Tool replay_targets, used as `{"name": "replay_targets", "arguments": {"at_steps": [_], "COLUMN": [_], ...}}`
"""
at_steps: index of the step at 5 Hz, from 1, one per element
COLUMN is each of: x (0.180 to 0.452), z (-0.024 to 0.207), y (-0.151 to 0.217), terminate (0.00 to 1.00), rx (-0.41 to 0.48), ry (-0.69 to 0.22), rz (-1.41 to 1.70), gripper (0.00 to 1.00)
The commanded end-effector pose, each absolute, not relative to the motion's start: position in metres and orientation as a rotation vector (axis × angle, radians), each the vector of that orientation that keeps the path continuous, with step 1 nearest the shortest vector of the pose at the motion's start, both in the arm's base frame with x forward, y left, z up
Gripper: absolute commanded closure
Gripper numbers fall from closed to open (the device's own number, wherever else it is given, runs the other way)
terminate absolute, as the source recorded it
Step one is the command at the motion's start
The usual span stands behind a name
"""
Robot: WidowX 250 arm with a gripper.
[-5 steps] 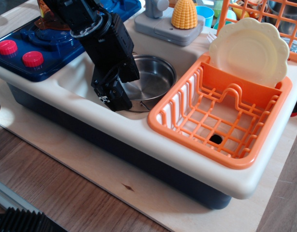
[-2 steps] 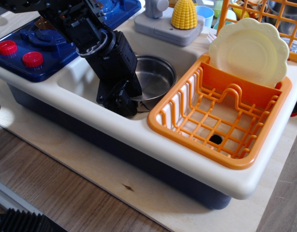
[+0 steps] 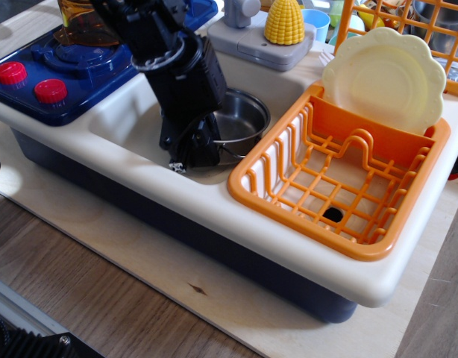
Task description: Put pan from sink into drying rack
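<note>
The pan (image 3: pixel 244 119), a shiny steel pot, sits in the right part of the white sink (image 3: pixel 124 123). One thin wire handle shows at its near side. My black gripper (image 3: pixel 193 155) reaches down into the sink at the pan's near left rim and covers that part of it. The arm's body hides the fingers, so I cannot tell whether they hold the rim. The orange drying rack (image 3: pixel 311 224) stands right of the sink, a short way from the pan, and its grid bottom is bare.
A cream scalloped plate (image 3: pixel 386 78) leans in the rack's back slot. A toy corn cob (image 3: pixel 283 21) and grey faucet base (image 3: pixel 251 41) stand behind the sink. A navy stove with red knobs (image 3: pixel 50 89) and an orange pot (image 3: pixel 83 26) sit left. An orange wire basket (image 3: pixel 438 30) is at back right.
My gripper has moved right across the sink, from beside the pan's left side to over its near left rim. The pan has barely shifted.
</note>
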State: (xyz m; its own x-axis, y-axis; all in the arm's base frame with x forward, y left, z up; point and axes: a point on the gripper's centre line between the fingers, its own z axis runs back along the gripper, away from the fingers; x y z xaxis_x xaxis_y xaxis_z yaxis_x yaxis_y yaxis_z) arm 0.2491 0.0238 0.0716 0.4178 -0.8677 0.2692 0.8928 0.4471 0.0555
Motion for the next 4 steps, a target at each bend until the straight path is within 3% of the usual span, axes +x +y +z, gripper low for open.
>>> {"name": "replay_targets", "arguments": {"at_steps": [1, 2, 3, 4], "x": [0.253, 0.243, 0.220, 0.207], "z": [0.134, 0.170, 0.185, 0.180], "y": [0.008, -0.012, -0.048, -0.073], "terminate": [0.00, 0.00, 0.00, 0.00], "rx": [-0.002, 0.025, 0.040, 0.035], "ry": [-0.276, -0.265, -0.251, -0.261], "rz": [-1.046, -0.978, -0.889, -0.858], "gripper": [1.00, 1.00, 1.00, 1.00]}}
